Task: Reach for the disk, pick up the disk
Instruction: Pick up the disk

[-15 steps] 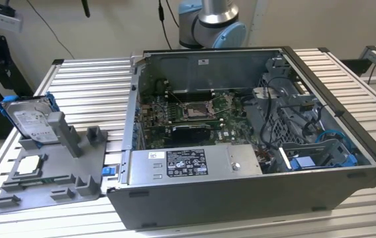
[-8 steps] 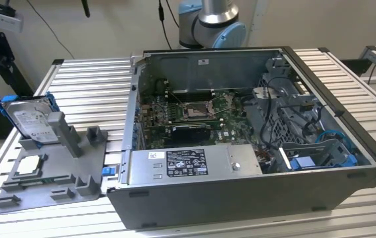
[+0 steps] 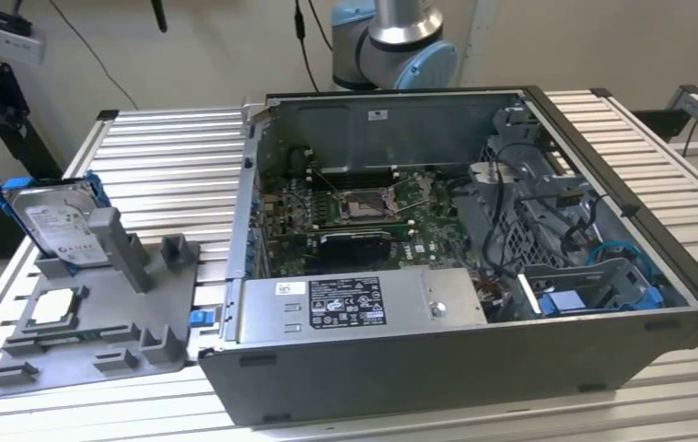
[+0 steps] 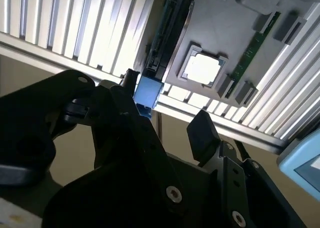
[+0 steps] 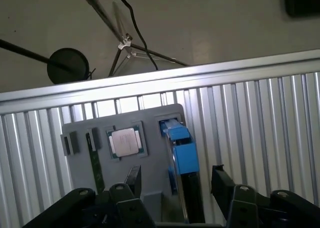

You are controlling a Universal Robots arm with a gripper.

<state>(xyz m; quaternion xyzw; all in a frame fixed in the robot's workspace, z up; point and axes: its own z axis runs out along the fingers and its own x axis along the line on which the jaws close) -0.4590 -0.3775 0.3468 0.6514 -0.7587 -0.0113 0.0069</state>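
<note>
- At the exterior view's left, the disk (image 3: 59, 224) is standing on edge in a slot of the grey holder tray (image 3: 91, 359), which is lying on the bench (image 3: 165, 157).
- In the first wrist view, the gripper (image 5: 176, 180) is hanging over the disk with its fingers (image 5: 220, 182) spread wide, one on each side of the blue bracket, and it is holding nothing.
- You should be centring the disk's thin edge between the fingers, squaring the pads to its flat faces, and lifting straight out along the slot so the bracket is not scraping the posts.
- The square processor chip (image 5: 125, 141) and the memory stick (image 5: 94, 163) are sitting just beside the disk, so be giving that finger room.
- The disk's near end is showing between the fingers in the second wrist view, but you cannot tell how deep the fingers are reaching or whether either is touching.
- The open computer case (image 3: 472, 276) is lying to the exterior view's right, apart from this work.
</note>
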